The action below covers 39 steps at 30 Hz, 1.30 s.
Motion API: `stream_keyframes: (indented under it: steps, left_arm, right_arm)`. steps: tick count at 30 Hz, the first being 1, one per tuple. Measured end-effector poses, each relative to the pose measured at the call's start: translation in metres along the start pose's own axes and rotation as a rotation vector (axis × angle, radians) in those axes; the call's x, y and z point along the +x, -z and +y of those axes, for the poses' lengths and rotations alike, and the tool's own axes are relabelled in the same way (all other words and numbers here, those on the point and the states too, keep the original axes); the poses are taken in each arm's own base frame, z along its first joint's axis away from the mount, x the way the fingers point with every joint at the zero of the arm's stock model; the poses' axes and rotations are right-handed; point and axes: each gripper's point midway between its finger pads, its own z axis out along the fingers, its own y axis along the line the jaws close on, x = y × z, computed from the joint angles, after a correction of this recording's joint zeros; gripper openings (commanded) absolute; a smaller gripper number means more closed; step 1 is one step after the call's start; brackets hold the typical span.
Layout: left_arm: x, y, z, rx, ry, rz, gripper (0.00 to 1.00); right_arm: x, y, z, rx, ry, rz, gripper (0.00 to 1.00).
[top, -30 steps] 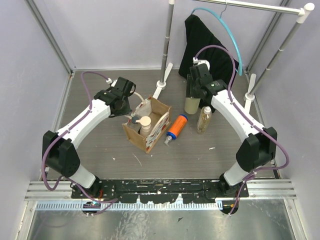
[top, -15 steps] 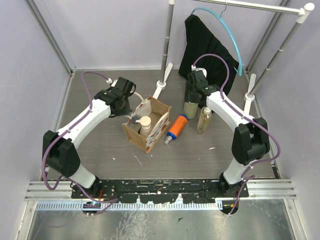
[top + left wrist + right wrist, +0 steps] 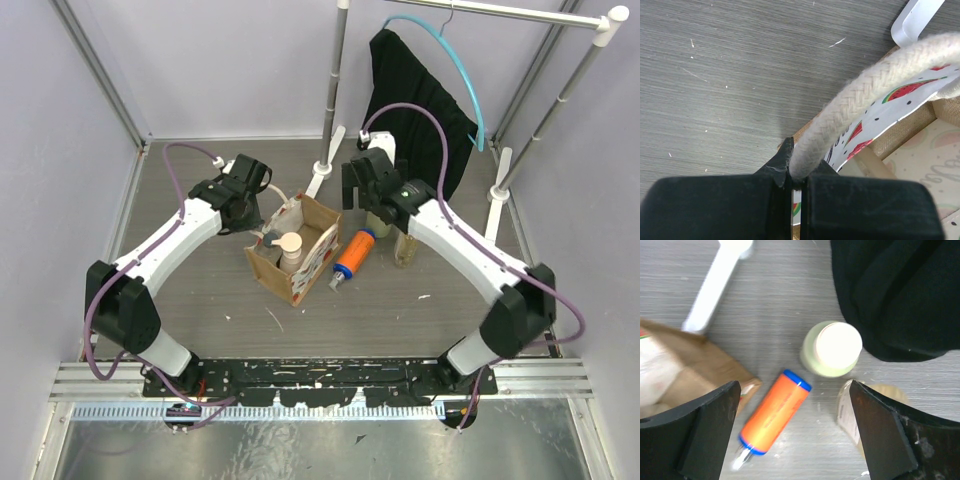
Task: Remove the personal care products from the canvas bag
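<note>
The canvas bag (image 3: pixel 297 250) stands open mid-table, with a beige bottle with a cream cap (image 3: pixel 291 244) inside. My left gripper (image 3: pixel 262 216) is shut on the bag's cream rope handle (image 3: pixel 855 95), seen close in the left wrist view (image 3: pixel 797 177). My right gripper (image 3: pixel 365 190) is open and empty, above the table (image 3: pixel 797 440). Under it the orange bottle with a blue cap (image 3: pixel 775 417) lies on its side. A pale bottle with a cream cap (image 3: pixel 832 349) stands upright beside it. The clear amber bottle (image 3: pixel 849 412) is partly hidden by a finger.
A black garment (image 3: pixel 415 90) hangs from a blue hanger on a rack at the back right and reaches close to the pale bottle (image 3: pixel 900 295). White rack feet (image 3: pixel 322 172) stand behind the bag. Grey walls enclose the table.
My right gripper has let go of the pale bottle, which now stands by itself, and has moved left toward the bag. The left arm has not moved.
</note>
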Motion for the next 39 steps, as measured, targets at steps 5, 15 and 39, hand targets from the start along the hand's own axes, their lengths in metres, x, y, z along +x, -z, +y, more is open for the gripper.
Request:
stream_keyframes:
  steps: [5,15,39]
  left_arm:
    - [0.0,0.0,0.0,0.0,0.0,0.001,0.02]
    - [0.001,-0.001,0.0,-0.003,-0.002,0.004,0.01]
    - [0.002,-0.003,0.0,-0.004,-0.002,0.012,0.01]
  right_arm:
    - [-0.004,0.059,0.009,-0.084,-0.071,-0.088,0.85]
    - [0.134,0.061,0.032,-0.159,-0.059,0.194,0.72]
    - [0.217,0.039,0.113,-0.255,-0.3,0.257,0.56]
